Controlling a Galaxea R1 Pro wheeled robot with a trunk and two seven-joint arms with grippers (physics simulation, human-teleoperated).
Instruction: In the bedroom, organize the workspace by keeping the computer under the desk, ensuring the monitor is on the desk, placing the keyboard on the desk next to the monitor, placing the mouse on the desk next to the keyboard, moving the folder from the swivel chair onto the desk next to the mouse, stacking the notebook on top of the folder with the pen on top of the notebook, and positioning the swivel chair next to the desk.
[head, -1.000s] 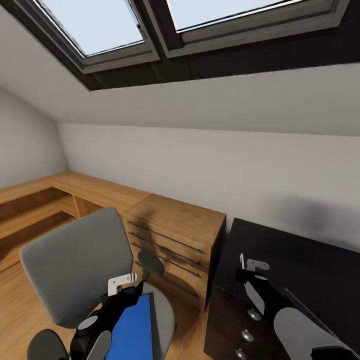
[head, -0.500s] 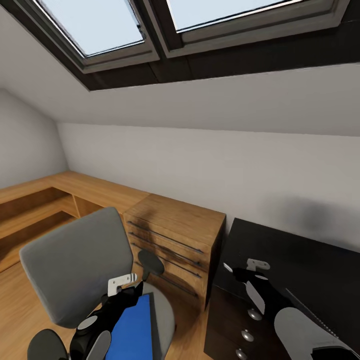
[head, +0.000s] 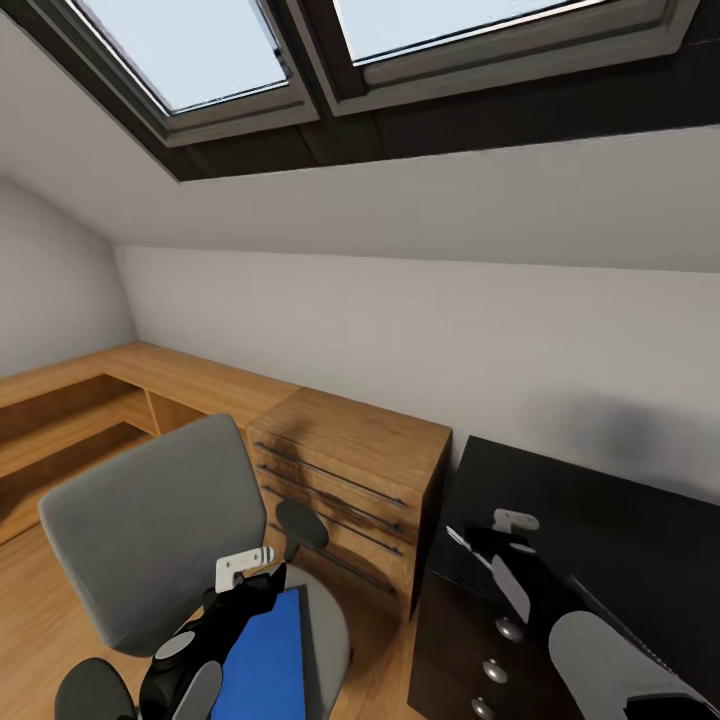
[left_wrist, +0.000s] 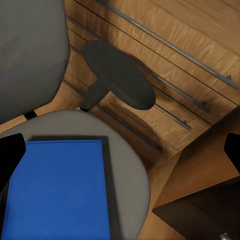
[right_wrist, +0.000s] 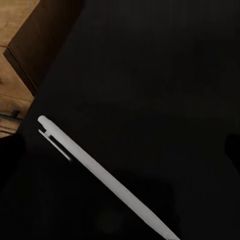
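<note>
glossy black desk (head: 600, 520) sits under your right gripper (head: 478, 540), and a white pen (right_wrist: 100, 175) runs slantwise through the right wrist view. whether those jaws are gripping it or the pen lies on the top, i cannot tell. if you're setting it down, keep it low and away from the edge. the bright blue folder (left_wrist: 60, 190) lies flat on the grey swivel chair (head: 140, 520) seat, your left gripper (head: 262, 578) above it with jaws spread wide.
</note>
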